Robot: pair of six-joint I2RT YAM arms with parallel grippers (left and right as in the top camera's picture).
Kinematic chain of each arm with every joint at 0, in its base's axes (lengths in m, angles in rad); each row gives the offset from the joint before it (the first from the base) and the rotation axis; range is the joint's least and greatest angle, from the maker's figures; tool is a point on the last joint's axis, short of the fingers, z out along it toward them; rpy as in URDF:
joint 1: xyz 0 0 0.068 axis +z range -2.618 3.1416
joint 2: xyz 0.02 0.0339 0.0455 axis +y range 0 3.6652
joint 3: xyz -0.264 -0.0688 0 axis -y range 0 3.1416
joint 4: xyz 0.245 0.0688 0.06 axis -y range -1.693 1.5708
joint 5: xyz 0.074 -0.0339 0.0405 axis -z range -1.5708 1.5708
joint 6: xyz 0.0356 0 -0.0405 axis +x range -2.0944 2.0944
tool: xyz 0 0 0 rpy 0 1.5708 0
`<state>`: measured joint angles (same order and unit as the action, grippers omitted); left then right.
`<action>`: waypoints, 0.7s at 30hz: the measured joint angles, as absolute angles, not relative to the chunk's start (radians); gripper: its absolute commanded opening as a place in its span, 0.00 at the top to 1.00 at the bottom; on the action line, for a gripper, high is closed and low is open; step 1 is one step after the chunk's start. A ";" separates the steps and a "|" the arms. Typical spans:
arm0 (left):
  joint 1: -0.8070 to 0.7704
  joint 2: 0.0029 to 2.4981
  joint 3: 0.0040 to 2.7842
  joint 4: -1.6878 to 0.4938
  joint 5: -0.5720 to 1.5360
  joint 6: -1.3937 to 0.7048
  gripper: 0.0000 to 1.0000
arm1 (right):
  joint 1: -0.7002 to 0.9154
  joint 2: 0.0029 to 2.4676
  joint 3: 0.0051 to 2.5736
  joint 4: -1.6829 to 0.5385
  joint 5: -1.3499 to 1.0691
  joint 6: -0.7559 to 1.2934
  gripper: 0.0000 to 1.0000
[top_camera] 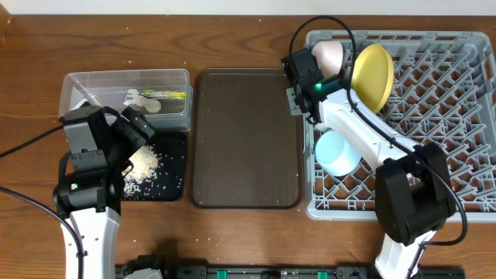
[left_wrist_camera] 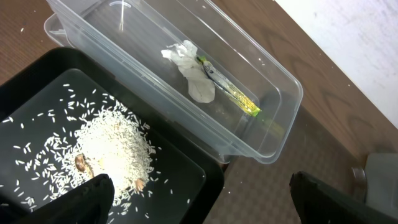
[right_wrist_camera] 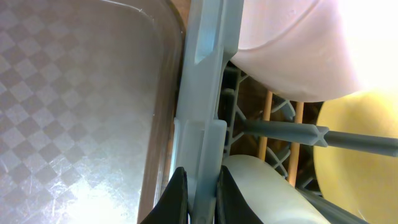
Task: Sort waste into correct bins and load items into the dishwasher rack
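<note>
Dishwasher rack, the big square grey plastic one with the grid of pegs, has its left rim wall pinched between the fingers of the right gripper, which is clamped down tight on it. Just past the fingers, inside the rack, there's a pale pink bowl and a round yellow plate propped up on edge. A pair of thin wooden chopsticks shows down between the rack's bars. A light blue bowl sits in the rack too, close behind the gripper along its arm. On the gripper's other side, right up against the rim, is the dark brown serving tray.

The left gripper hangs with its jaws spread wide and nothing in them. It's directly over the shallow black rectangular tray, which holds a pile of loose white rice-like scraps. Just beyond that tray, the clear rectangular plastic tub holds the crumpled white tissue, with the green-and-yellow snack wrapper touching it.
</note>
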<state>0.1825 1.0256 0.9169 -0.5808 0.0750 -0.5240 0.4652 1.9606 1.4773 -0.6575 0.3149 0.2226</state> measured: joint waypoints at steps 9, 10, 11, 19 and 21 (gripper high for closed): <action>0.183 1.026 0.917 -0.581 0.075 -0.524 0.06 | 0.469 1.961 1.483 -0.674 0.309 0.285 0.98; 0.183 1.026 0.917 -0.581 0.075 -0.524 0.07 | 0.469 1.961 1.483 -0.674 0.309 0.295 0.94; 0.183 1.026 0.917 -0.581 0.075 -0.524 0.07 | 0.469 1.961 1.483 -0.673 0.309 0.303 0.82; 0.183 1.026 0.917 -0.581 0.075 -0.524 0.07 | 0.470 1.963 1.482 -0.671 0.284 0.282 0.71; 0.183 1.026 0.917 -0.581 0.075 -0.524 0.07 | 0.470 1.963 1.485 -0.673 0.282 0.277 0.71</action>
<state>0.1825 1.0256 0.9169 -0.5808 0.0750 -0.5240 0.4698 1.9629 1.4849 -0.6727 0.2825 0.2771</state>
